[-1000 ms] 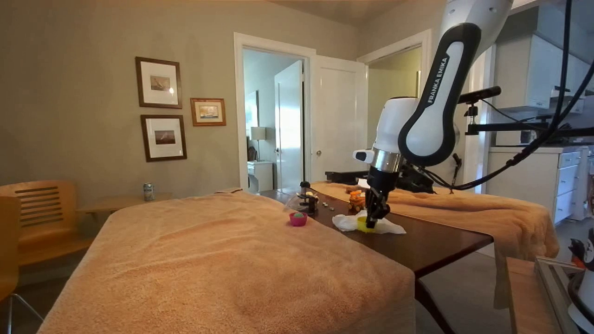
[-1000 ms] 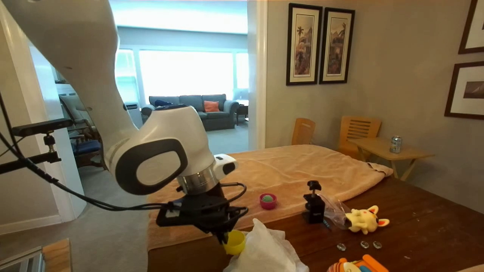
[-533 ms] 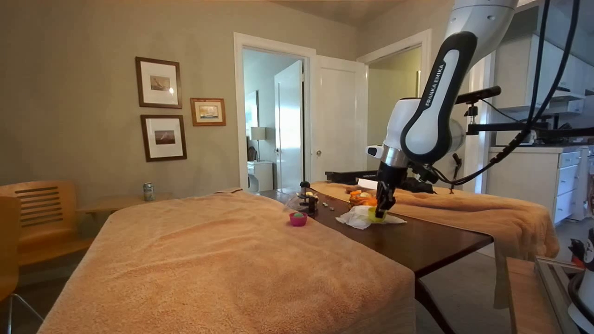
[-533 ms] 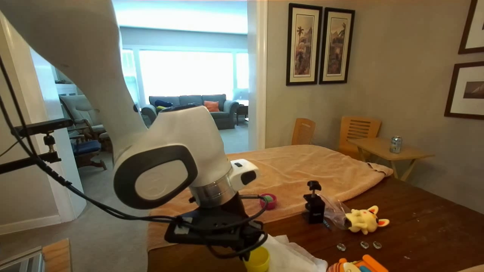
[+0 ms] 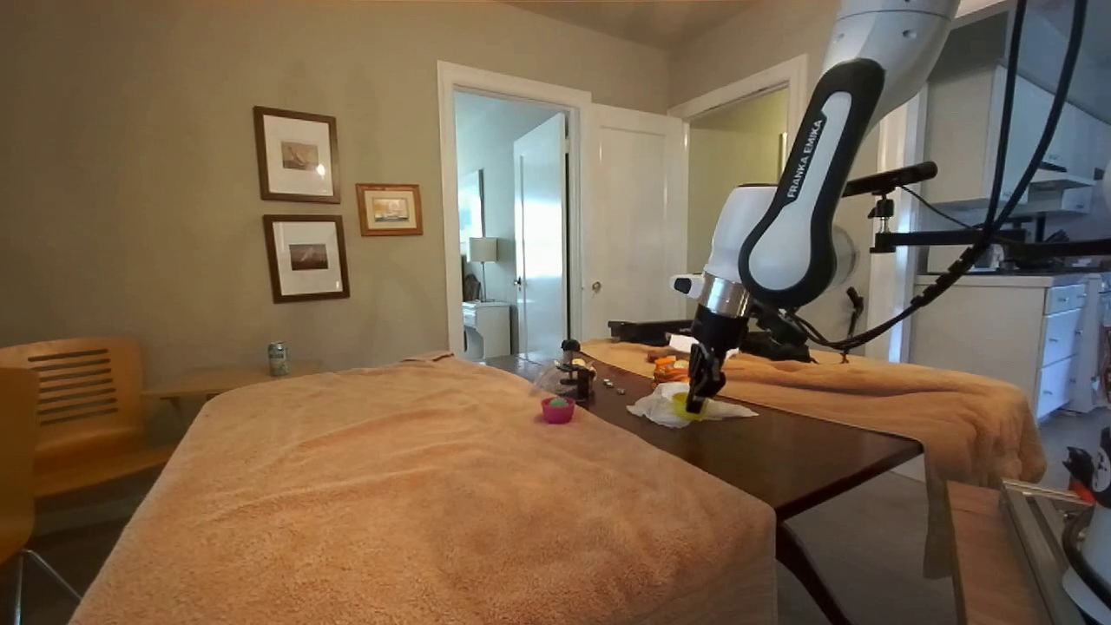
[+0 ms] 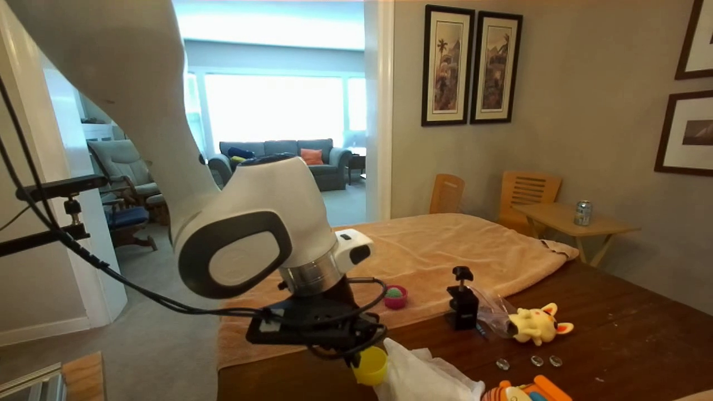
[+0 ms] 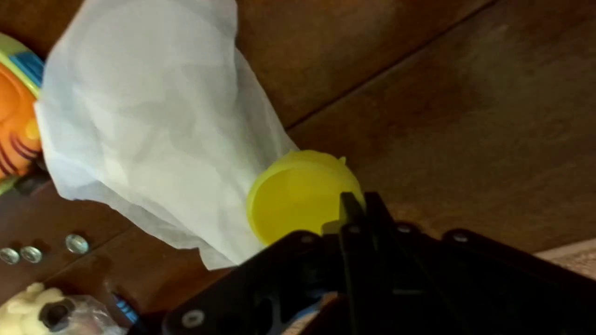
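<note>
End effector [image 7: 358, 199]: fingers drawn narrow, pinching the yellow cup [image 7: 291, 202] by one side of its wall.
Yellow cup: at the fingertips, mouth toward the wrist camera, overlapping one end of the white sheet [image 7: 163, 125]; whether it touches the worktop [image 6: 624, 334] cannot be told.
White sheet: crumpled on the worktop, its other end just beside the orange toy [image 7: 16, 121].
Glass beads [image 6: 537, 361]: three, between the orange toy and the yellow doll [image 6: 536, 324].
Clamp [image 6: 463, 313]: upright, near the yellow doll.
Pink cup [image 6: 395, 303]: on the towel [image 6: 445, 239], green ball [image 6: 393, 292] inside.
Can [image 6: 583, 213]: on the side table [image 6: 604, 226].
</note>
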Tool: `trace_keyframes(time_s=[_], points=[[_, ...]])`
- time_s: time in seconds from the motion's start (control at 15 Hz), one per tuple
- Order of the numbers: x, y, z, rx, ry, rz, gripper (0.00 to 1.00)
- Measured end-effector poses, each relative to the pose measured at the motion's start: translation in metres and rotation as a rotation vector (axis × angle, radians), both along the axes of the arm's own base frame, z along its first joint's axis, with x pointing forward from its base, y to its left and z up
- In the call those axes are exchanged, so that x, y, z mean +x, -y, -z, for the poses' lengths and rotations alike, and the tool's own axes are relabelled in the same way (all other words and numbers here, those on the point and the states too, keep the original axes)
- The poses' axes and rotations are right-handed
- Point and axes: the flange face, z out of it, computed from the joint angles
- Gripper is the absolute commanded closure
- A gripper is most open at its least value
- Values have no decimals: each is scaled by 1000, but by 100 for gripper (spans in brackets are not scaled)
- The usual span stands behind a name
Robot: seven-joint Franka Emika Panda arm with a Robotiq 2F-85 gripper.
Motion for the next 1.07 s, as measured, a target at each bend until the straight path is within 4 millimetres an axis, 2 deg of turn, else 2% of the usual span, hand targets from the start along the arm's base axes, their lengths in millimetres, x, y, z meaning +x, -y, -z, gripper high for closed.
trace_keyframes(time_s=[0.07,0.33,0.47,0.53,0.6,0.8,0.87,1.07], points=[[4,-16,-1,7,3,-17,99],[28,-99,-6,46,11,-57,99],[38,-129,-7,53,-3,-44,99],[42,-139,-7,50,-14,-29,69],[48,-148,-6,43,-24,-10,68],[62,-172,1,14,-47,51,48],[65,-177,4,4,-52,72,67],[65,-179,8,2,-57,76,48]])
